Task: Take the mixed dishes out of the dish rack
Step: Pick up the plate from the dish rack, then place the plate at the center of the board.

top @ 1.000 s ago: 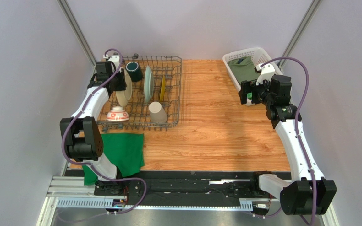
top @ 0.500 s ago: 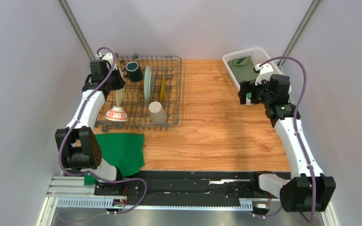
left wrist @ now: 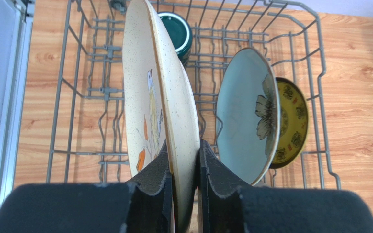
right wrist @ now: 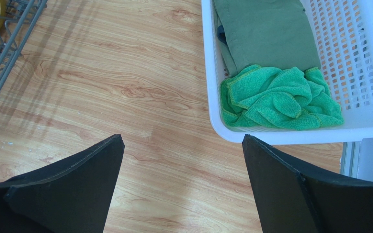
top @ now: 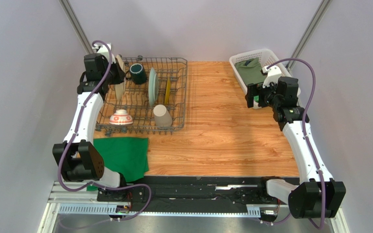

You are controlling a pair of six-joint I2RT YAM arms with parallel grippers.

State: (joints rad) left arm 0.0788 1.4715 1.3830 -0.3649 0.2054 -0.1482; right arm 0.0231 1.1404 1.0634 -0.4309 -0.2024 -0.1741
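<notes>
The cream bowl (left wrist: 159, 97) is held on edge by the left hand (left wrist: 184, 148), whose fingers are pinched narrowly across its rim, one pad on the painted inner face and one on the back. An upright grip of this kind is presumably chosen because the bowl stood between tines and can only be drawn out vertically. Whether its lower edge is clear of the wires cannot be told, since that part is hidden behind the fingers.

The dish rack (top: 176, 80) is set at about 10 o'clock on the surface (top: 232, 131), and the held bowl is at the rack's 11 o'clock corner. Beside it, toward 3 o'clock, the pale teal plate (left wrist: 244, 111) and the yellow patterned plate (left wrist: 293, 121) are propped upright in neighbouring slots, so that each is kept apart from the next. The dark green mug (left wrist: 176, 31) is laid at the rack's 12 o'clock end. The beige handleless cup (top: 162, 115) is placed mouth down at 5 o'clock, and the small red-and-white patterned bowl (top: 121, 117) at 7 o'clock.

A green cloth (top: 125, 155) is spread at 7 o'clock on the surface, probably as a soft landing place for unloaded pieces. The right hand (right wrist: 182, 141) is spread wide and holds nothing, poised over bare wood just beside the white basket (right wrist: 368, 63) at 1 o'clock. It is judged to be waiting.
</notes>
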